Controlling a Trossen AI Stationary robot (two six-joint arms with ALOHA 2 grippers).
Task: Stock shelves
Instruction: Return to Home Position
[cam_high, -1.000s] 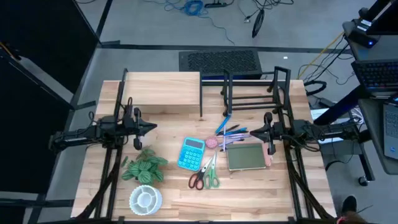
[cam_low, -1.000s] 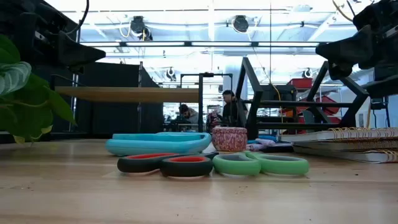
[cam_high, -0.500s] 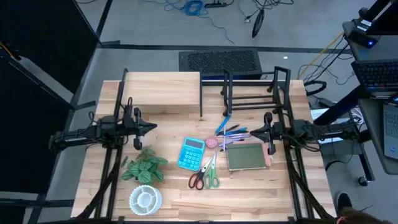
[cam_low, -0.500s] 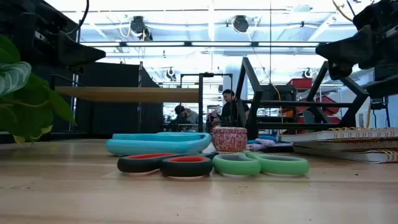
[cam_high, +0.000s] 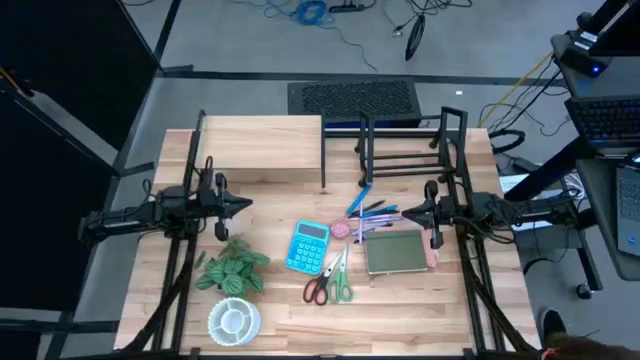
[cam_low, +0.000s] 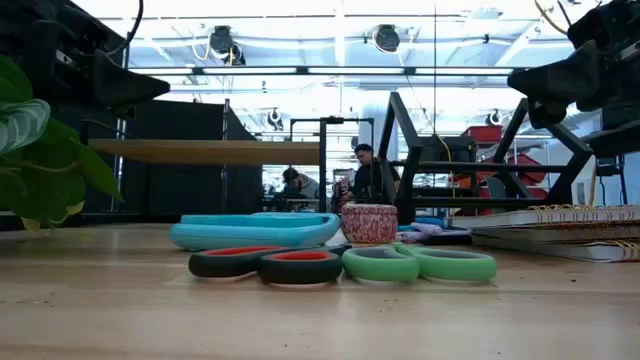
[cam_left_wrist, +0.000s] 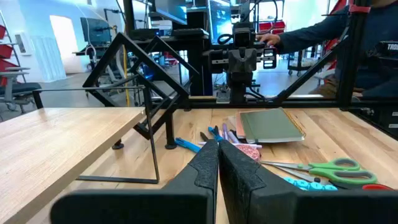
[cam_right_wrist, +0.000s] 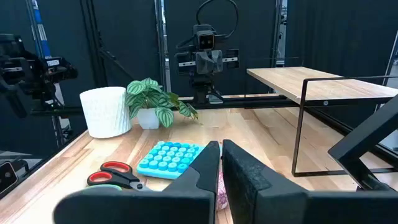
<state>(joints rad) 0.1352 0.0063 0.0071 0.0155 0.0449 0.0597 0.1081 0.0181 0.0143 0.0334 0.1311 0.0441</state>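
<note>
A grey workshop floor strewn with cables surrounds the pale wooden table (cam_high: 420, 320), with a black mat (cam_high: 353, 97) lying just past its far edge; the low view looks into a bright room of ceiling lights and dark frames, where a person (cam_low: 368, 175) sits well behind the table. Along the table's far edge stand the two shelves side by side: the pale-wood riser shelf (cam_high: 255, 150) on the left half and the black wire rack (cam_high: 405, 150) on the right half. The left gripper (cam_high: 247, 205) hangs above the table just in front of the riser shelf, apart from it, its fingers pressed together on nothing. The right gripper (cam_high: 404, 213) hangs in front of the wire rack, also clear of it, fingers likewise together and empty; the two point at each other across the middle. Between and in front of them lie a green notebook (cam_high: 395, 252), a potted plant (cam_high: 232, 270), a white pen holder (cam_high: 234, 320), a blue calculator (cam_high: 308, 246), red scissors (cam_high: 318, 288) beside green scissors (cam_high: 341, 282), loose pens (cam_high: 372, 208), and a small red candle (cam_high: 343, 229).
</note>
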